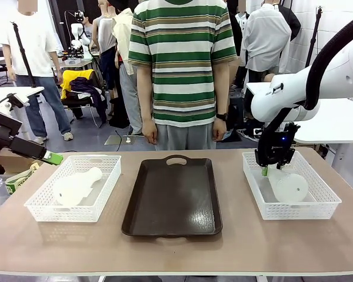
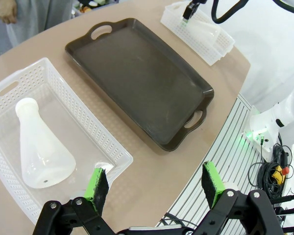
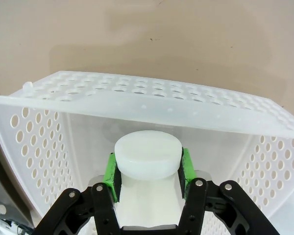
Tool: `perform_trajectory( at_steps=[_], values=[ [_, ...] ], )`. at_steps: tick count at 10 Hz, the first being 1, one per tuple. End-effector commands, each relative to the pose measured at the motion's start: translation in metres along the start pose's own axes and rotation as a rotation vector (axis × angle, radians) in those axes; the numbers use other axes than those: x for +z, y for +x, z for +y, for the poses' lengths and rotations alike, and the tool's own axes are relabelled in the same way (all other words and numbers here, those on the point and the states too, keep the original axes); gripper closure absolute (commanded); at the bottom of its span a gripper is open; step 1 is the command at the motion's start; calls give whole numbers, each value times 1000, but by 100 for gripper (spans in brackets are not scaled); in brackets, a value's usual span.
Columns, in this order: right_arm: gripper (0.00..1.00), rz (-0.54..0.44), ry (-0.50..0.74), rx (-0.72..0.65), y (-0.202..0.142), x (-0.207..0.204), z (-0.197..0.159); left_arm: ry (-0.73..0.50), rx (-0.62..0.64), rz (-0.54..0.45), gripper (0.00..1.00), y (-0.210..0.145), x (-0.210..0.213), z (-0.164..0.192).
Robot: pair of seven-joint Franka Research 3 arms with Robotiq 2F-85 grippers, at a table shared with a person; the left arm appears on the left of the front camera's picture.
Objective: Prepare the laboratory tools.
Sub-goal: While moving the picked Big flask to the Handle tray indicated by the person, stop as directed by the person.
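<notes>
Two flasks, one per basket. The right hand (image 3: 147, 172) is clenched on the neck of the right flask (image 3: 147, 154), with a green pad on either side just under the lip. That flask lies in the right basket (image 1: 326, 205) with its wide base toward me and its neck pointing away, so the long axis runs near to far. The left hand (image 2: 154, 183) is released, jaws wide, and hangs above the bench (image 1: 235, 247) edge by the left basket (image 2: 54, 73). The left flask (image 2: 39, 147) lies on its side in that basket, base nearer, neck angled away and toward the tray (image 1: 170, 194). My judgement is that the flasks are light, stiff, smooth-walled and likely to roll. The neck is the sound hold, since the cone would slip. The material may be brittle, but I cannot tell. A person (image 1: 182, 70) stands at the far side.
</notes>
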State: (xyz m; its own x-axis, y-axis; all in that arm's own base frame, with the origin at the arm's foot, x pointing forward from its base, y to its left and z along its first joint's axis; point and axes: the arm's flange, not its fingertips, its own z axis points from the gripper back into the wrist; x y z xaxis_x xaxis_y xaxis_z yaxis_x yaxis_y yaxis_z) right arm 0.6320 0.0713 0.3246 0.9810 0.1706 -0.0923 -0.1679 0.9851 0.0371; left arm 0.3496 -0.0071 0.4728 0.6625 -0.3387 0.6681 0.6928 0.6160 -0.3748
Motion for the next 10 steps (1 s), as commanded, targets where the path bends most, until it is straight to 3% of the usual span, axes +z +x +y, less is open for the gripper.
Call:
perform_trajectory(
  at_steps=[1,10],
  values=[
    [100,0,-17,-13,0,-1,0,-17,-16,-17,0,-1,0,2],
    [100,0,-17,-13,0,-1,0,-17,-16,-17,0,-1,0,2]
  ],
)
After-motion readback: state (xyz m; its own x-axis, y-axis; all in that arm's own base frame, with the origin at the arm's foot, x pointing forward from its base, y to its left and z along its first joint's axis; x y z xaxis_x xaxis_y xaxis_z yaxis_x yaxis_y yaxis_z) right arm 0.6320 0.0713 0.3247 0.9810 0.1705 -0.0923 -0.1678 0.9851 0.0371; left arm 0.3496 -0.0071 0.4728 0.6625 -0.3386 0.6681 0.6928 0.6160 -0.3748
